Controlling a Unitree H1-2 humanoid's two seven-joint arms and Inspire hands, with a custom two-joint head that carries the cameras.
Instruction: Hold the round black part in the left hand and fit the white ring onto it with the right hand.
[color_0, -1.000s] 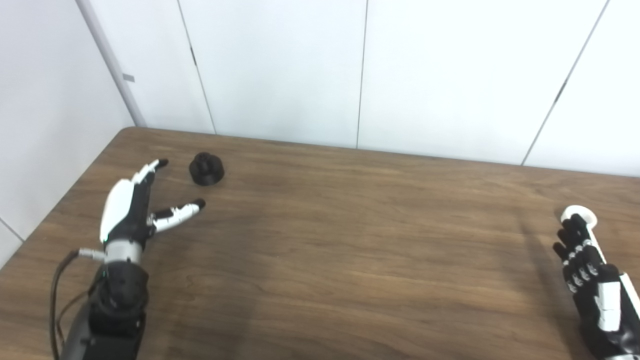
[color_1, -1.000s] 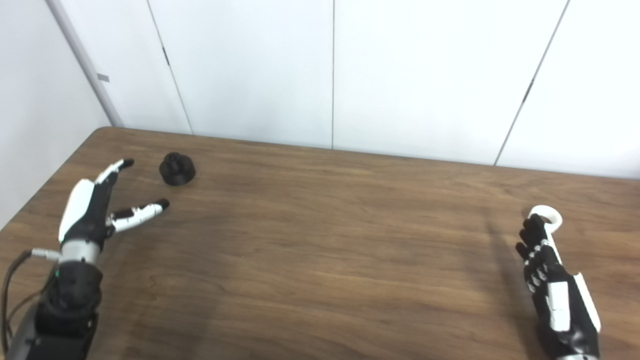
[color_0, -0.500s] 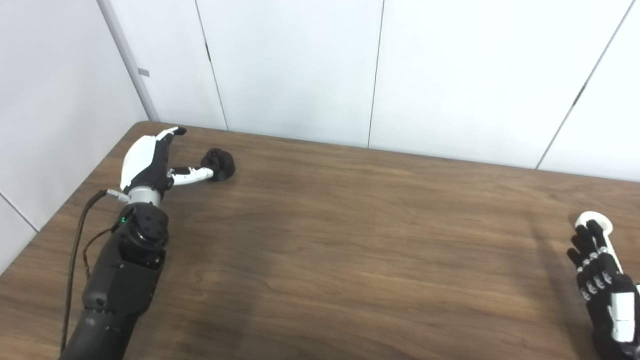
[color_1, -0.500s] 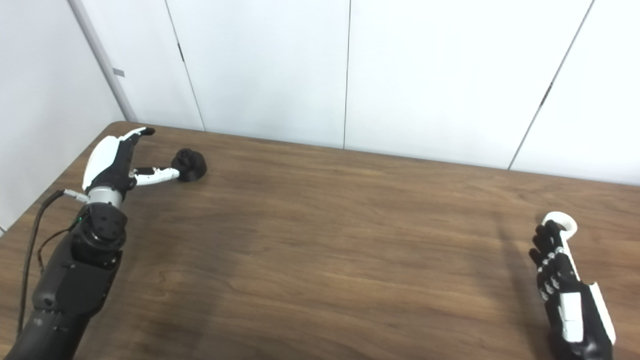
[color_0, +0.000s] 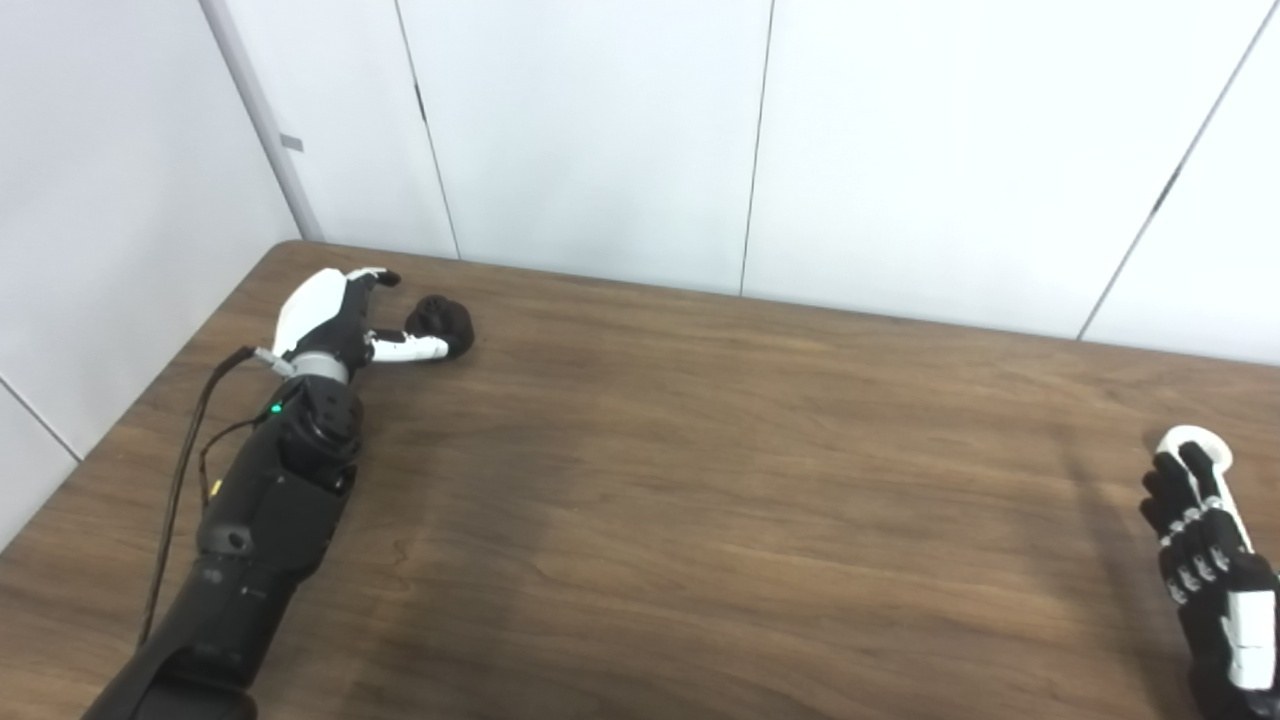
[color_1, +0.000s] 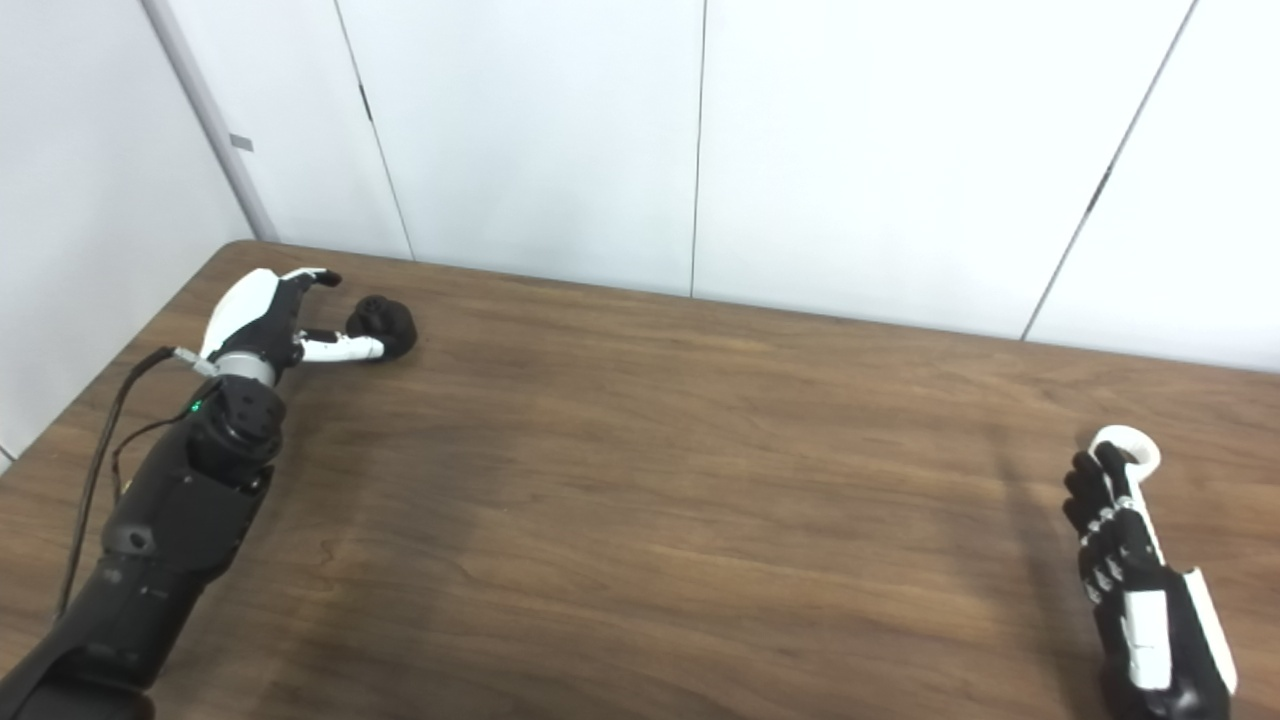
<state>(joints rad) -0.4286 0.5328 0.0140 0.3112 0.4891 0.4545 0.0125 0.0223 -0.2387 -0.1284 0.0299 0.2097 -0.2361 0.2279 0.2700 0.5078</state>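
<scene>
The round black part (color_0: 446, 318) lies on the wooden table (color_0: 700, 480) at the far left, near the back edge. My left hand (color_0: 335, 318) reaches it from the near side. Its thumb lies along the part's front and its fingers (color_0: 372, 277) curl above the part's left side, not closed on it, so the hand is open. The white ring (color_0: 1170, 438) lies flat at the far right of the table. My right hand (color_0: 1205, 560) stands edge-on just before it, open, its fingertips at the ring's near rim. Whether they touch it is unclear.
White wall panels (color_0: 600, 140) rise right behind the table's back edge, and a wall closes the left side. A black cable (color_0: 185, 450) hangs from my left forearm. Bare wood lies between the two hands.
The camera has shifted. My left arm has stretched forward to the black part, and its fingers now curl further over it. The right hand has stayed by the ring.
</scene>
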